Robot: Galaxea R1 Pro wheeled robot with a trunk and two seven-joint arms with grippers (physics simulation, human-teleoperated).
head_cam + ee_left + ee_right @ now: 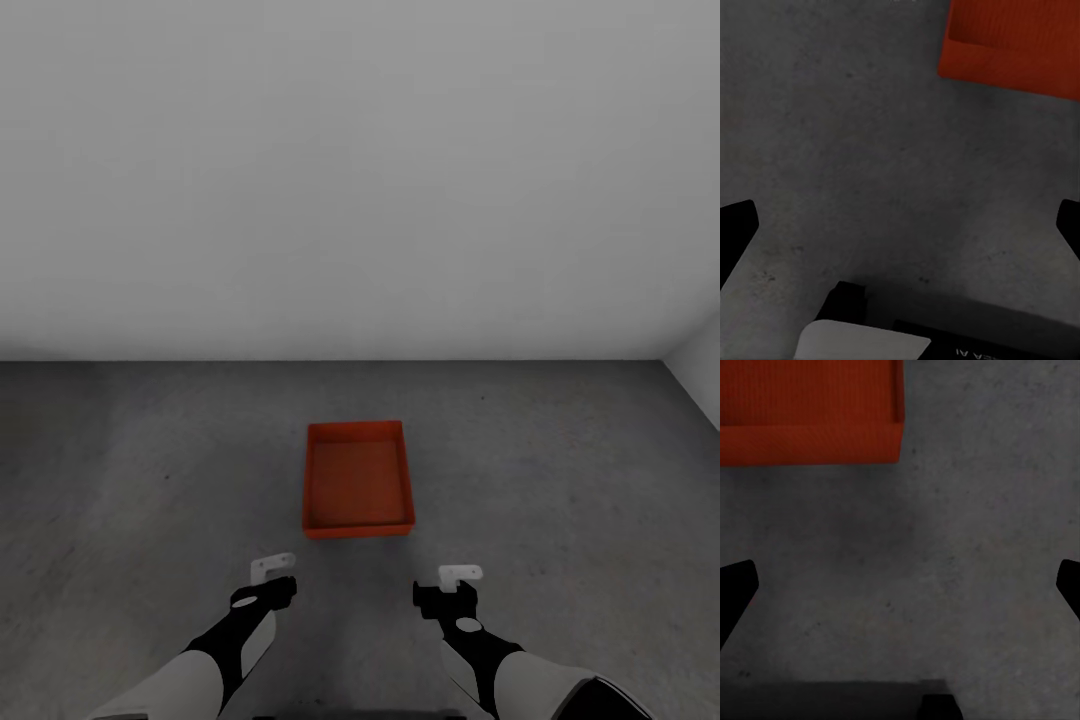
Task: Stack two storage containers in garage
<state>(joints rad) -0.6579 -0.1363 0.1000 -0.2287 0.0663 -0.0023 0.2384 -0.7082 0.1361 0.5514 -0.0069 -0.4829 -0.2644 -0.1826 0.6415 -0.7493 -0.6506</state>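
An orange-red open-top storage container [357, 480] sits flat on the dark grey concrete floor [150, 480] of the garage, a little way in front of the white back wall. Its inside looks empty. My left gripper [272, 575] hovers just short of the container's near left corner, open and empty. My right gripper [455, 585] hovers off the near right corner, also open and empty. The left wrist view has a corner of the container [1012, 45] beyond the wide-spread fingertips [735, 225]. The right wrist view has its near wall [810, 412] ahead of the open gripper [900, 585].
A plain white wall [360, 180] closes the room behind the container. A second white wall [700, 370] meets it at the far right corner. Bare concrete stretches to both sides of the container.
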